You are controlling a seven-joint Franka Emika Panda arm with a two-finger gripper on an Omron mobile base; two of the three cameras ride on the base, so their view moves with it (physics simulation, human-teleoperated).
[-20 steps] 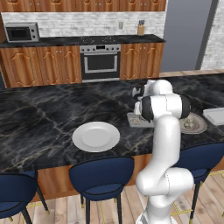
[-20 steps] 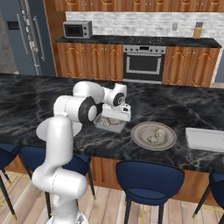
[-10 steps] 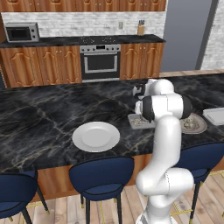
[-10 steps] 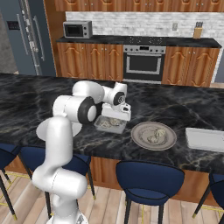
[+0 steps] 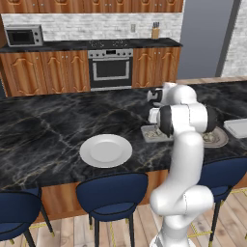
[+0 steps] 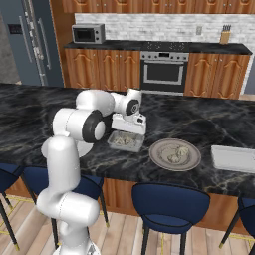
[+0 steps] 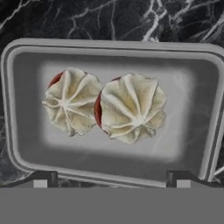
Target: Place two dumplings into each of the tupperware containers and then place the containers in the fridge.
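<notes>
In the hand view I see two dumplings (image 7: 70, 106) touching in the tupperware container (image 7: 26, 52); my gripper (image 7: 111, 178) hovers above, fingers spread, empty. My worry: rising crookedly, a fingertip could clip the near wall and shove the tray.

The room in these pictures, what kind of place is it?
A home kitchen, by the look of it: a steel oven set in wooden cabinets, a microwave on the back counter, and a dark marble island with blue stools.
</notes>
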